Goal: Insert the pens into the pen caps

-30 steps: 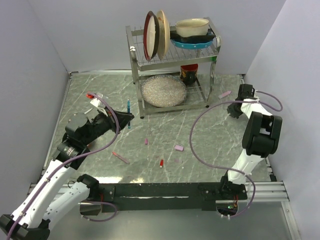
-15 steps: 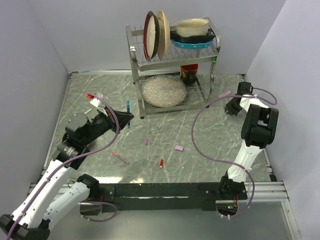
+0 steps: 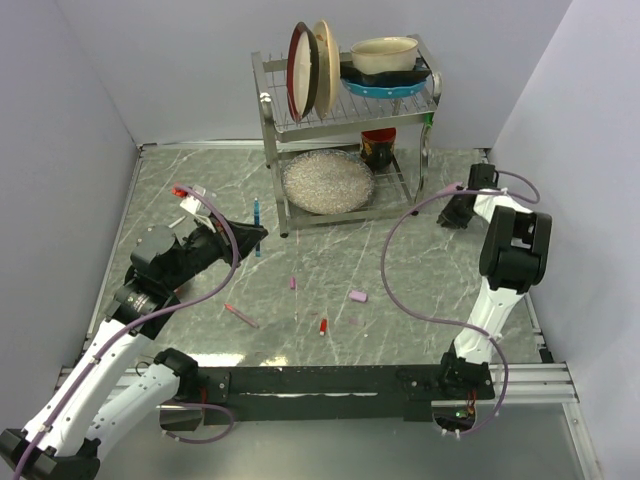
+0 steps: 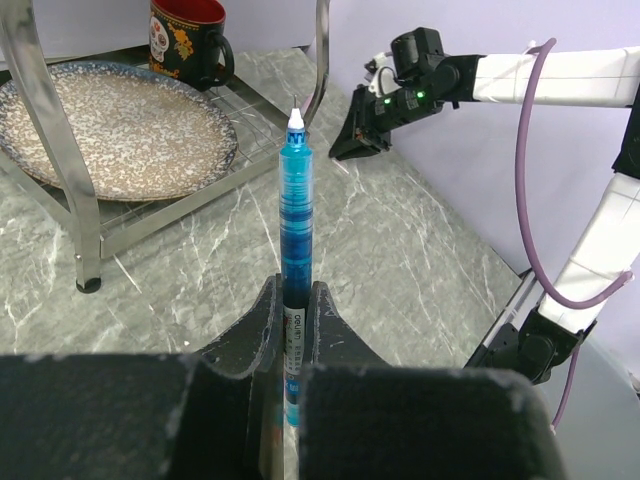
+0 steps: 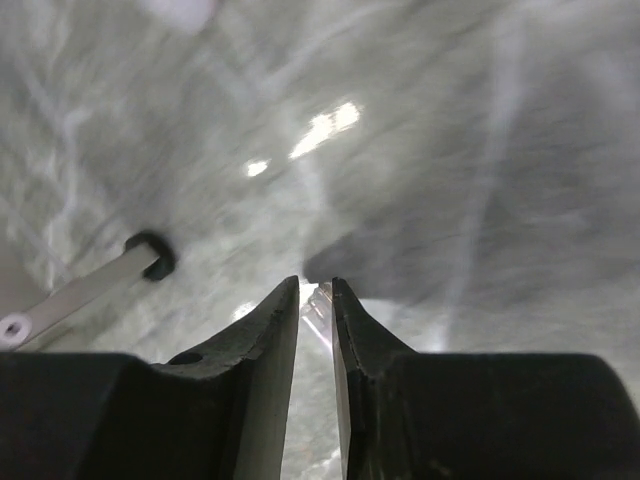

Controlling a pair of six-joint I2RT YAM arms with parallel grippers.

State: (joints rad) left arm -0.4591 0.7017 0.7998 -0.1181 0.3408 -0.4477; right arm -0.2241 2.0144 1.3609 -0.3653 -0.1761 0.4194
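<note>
My left gripper is shut on a blue pen that stands upright with its white tip on top; from above, the blue pen sticks out past the left gripper. At the back right my right gripper hangs low over the table, jaws a narrow gap apart, with only a pale glint between the tips. The same right gripper is beside the rack's right foot. On the table lie a reddish-pink pen, a red cap, a pale pink cap and a magenta cap.
A metal dish rack at the back holds plates, a bowl, a speckled plate and a dark mug. Its foot is close ahead of the right gripper. More pens lie at the far left. Walls close in on both sides.
The right gripper has shifted left toward the rack's right foot, and its cable has swung with it. The left arm and blue pen have stayed still.
</note>
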